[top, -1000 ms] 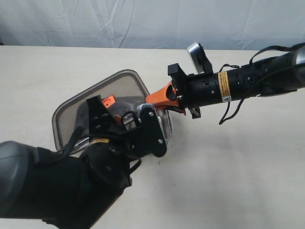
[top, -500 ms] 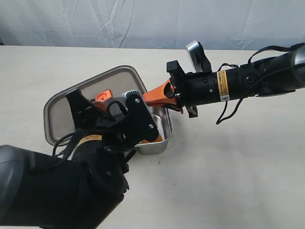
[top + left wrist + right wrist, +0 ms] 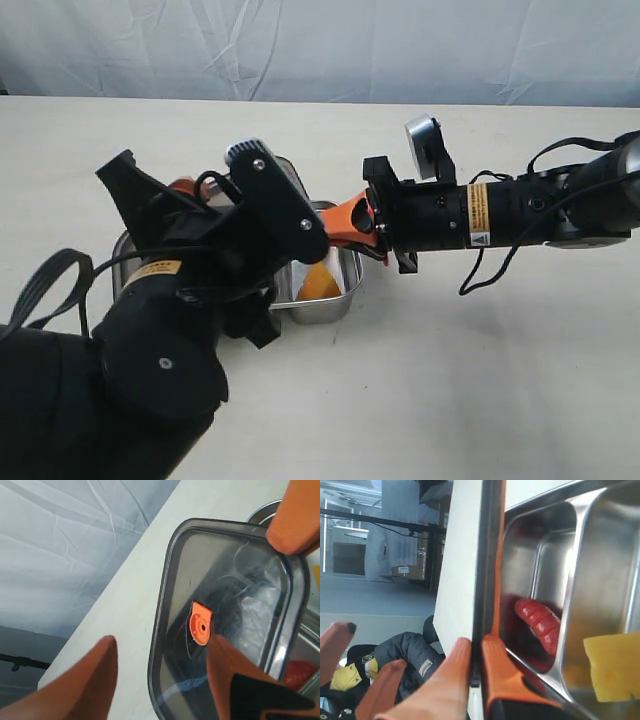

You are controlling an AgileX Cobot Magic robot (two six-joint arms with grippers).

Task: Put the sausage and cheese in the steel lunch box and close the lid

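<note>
Change: my left pincer [image 3: 160,667] has spread wide, off the lid [image 3: 225,580] | right pincer [image 3: 472,652] pinches lid's edge | sausage [image 3: 540,622], cheese [image 3: 615,665] in box [image 3: 600,555] | lid not shut yet

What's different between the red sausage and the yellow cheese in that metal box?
The sausage is glossy red; the cheese is yellow. The sausage is rounded and ridged; the cheese is flat-sided. The sausage and cheese lie on opposite sides of the divider. Both are inside the steel lunch box.

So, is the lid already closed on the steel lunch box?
Not closed: the right tool pinches the lid by its edge, tilted above the steel lunch box.
</note>
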